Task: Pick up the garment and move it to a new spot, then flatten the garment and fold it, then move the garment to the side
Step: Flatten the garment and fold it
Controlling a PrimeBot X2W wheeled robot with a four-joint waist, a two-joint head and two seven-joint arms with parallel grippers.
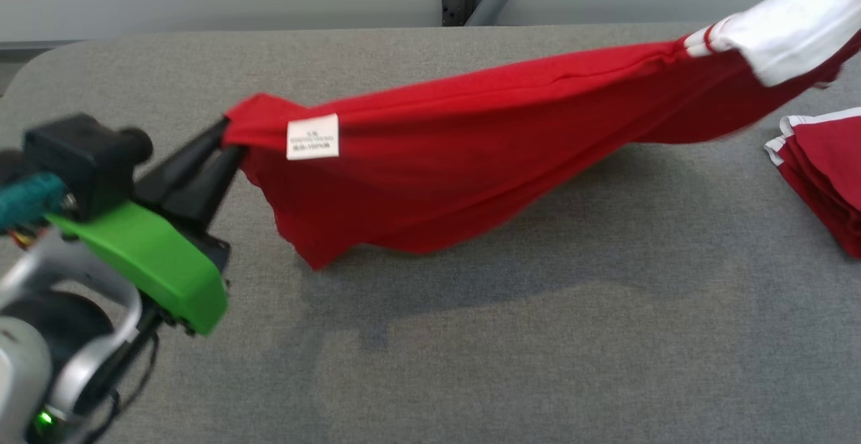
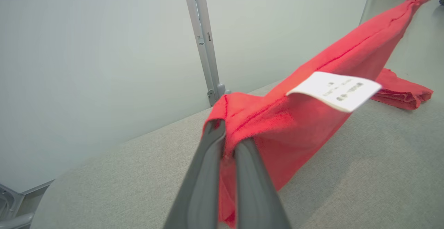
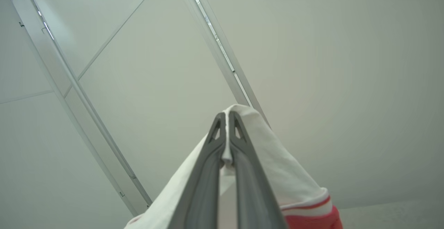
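The grey, felt-like table (image 1: 471, 363) ran off the head view at its near edges. Above it the red garment (image 1: 471, 161) hung in a sagging band between the two arms, and I couldn't tell whether its lowest fold touched the surface. Its white sleeve end (image 1: 787, 33) was cut off at the top right. A folded red pile (image 1: 824, 175) lay half out of frame. The left gripper (image 1: 227, 141) pinched the red corner. The right gripper (image 3: 227, 116), seen from its own wrist, was clamped on white cloth. The blurred label (image 1: 313, 136) was unreadable.
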